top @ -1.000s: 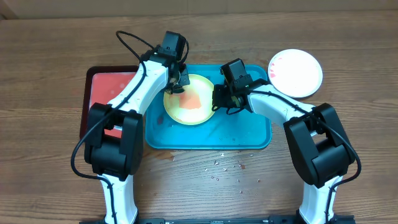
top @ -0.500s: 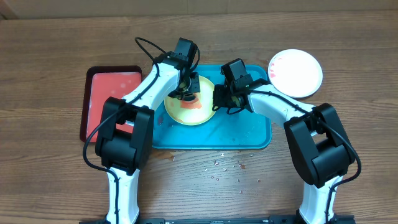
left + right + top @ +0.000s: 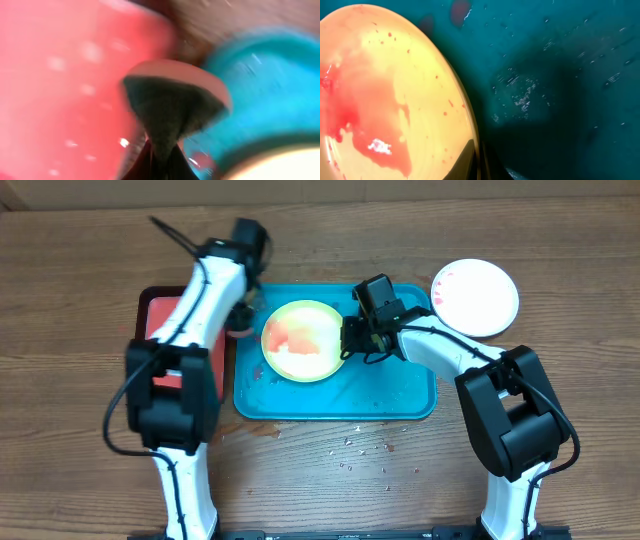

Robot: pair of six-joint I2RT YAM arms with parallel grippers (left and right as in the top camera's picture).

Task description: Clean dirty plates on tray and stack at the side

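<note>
A brown wood-grain table (image 3: 80, 280) fills the overhead view, its planks running left to right, with a scatter of pale crumbs (image 3: 365, 448) on the bare wood in front of the tray. The tray (image 3: 400, 395), teal-blue with rounded corners, sits in the middle of the table, and its floor shows dark wet patches and small specks. One dirty plate, the yellow-green plate (image 3: 300, 340), lies in the left half of the tray, its face smeared with red and orange and dotted with fine red flecks. The white plate (image 3: 475, 297) rests on the table just off the tray's far right corner, with faint red smears near its left edge. A smaller red tray (image 3: 170, 320) with a dark rim lies just beside the teal tray on the left, partly under the left arm. The right tool (image 3: 480, 162) sits at the right rim of the yellow-green plate, its fingers drawn narrow, with the rim running in between them, so it grips the plate's edge. The left wrist view is heavily blurred. In it the left tool (image 3: 160, 157) pinches the narrow end of a dark wedge-shaped sponge (image 3: 170, 105) with a pale pink edge, held over the seam between the red tray and the teal tray, left of the plate and apart from it.
</note>
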